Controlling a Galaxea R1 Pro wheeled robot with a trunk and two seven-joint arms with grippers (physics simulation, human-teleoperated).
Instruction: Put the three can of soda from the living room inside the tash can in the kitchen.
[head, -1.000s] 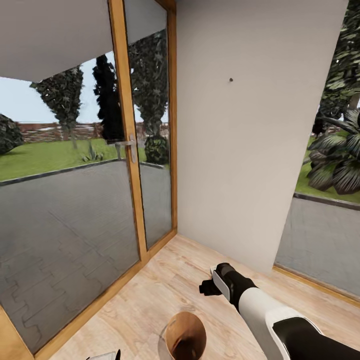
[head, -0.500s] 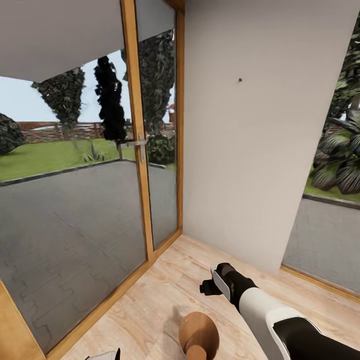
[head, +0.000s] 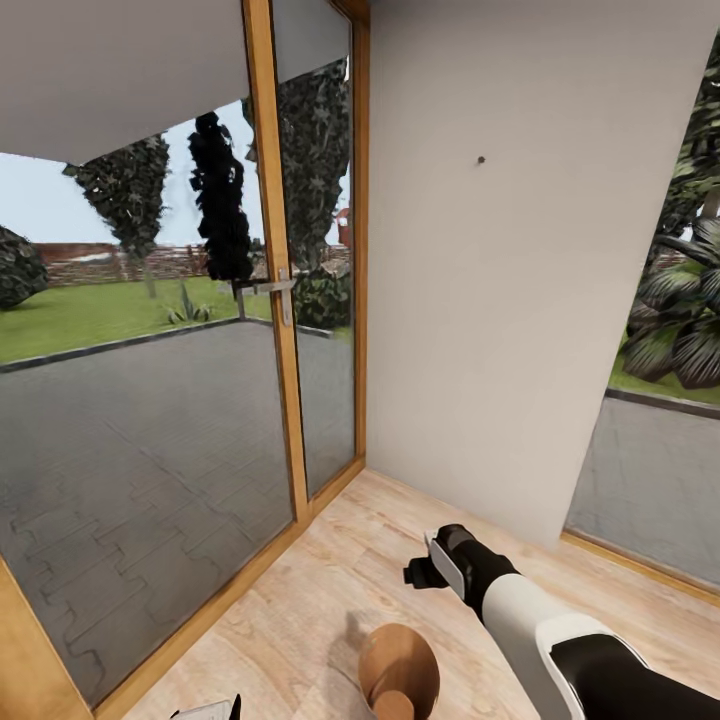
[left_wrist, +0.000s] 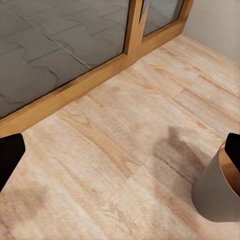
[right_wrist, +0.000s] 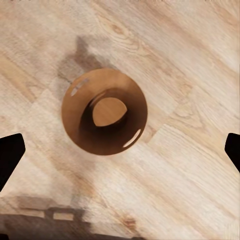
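The tash can (head: 400, 660) stands on the plank floor at the bottom middle of the head view, its orange-brown inside facing up. In the right wrist view I look straight down into the tash can (right_wrist: 75, 107). My right gripper (right_wrist: 122, 150) hangs open above it, a dark fingertip (right_wrist: 10, 152) at each side. In the head view the right gripper (head: 427, 572) is just beyond the bin. My left gripper (left_wrist: 122, 150) is open over bare floor, with the bin's grey wall (left_wrist: 212, 192) beside one fingertip. The cans of soda are out of view.
A wood-framed glass door (head: 275, 300) with a handle stands ahead on the left, and its bottom frame (left_wrist: 100, 75) runs along the floor. A white wall (head: 500, 300) fills the corner ahead. Another glazed opening (head: 660, 440) is at the right.
The whole head view has shifted slightly, so the camera has turned; the bin now sits a little further right in it. The right arm has barely moved.
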